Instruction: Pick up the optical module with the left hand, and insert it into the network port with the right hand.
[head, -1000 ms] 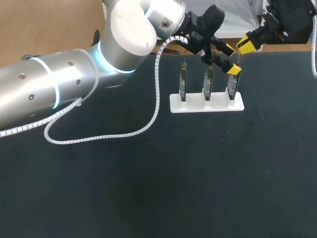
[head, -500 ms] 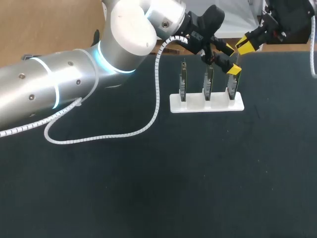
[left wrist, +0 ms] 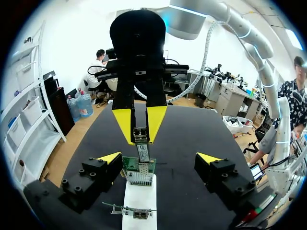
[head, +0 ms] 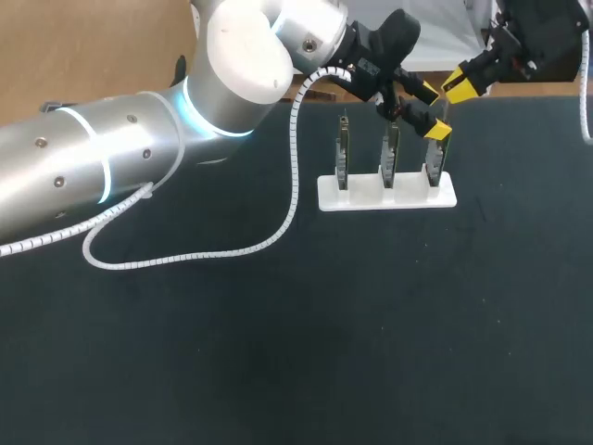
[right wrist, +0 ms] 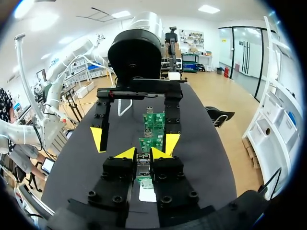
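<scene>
Barely any motion since a second ago: right gripper (head: pixel 461 83) has hardly shifted. Left arm (head: pixel 139 139), white base (head: pixel 387 197) and circuit boards (head: pixel 389 153) unchanged.

Head view: left arm enters from the left and lies across the far half of the table, with the spiral cable (head: pixel 232 250) looping off it onto the dark surface. Left gripper (head: pixel 433 111) hangs over the right end of the white base, where the three circuit boards stand upright in a row. Right gripper sits at the far right corner with one yellow tip showing; what it holds is not readable from here.

Left wrist view fills that gap. Right gripper's yellow fingers pinch the optical module (left wrist: pixel 141 143) from both sides, module upright, directly over the nearest board. Its lower end meets the top of that board, just above the network port (left wrist: pixel 139 177); seated or only touching, cannot tell. Left gripper's own fingers are spread wide, one to each side of that board, touching nothing.

Right wrist view agrees: own fingers pressed onto the module between them. Beyond, the left gripper's fingers stand far apart, and two further green boards line up between them. This is the row end-on; the head view shows it side-on.
</scene>
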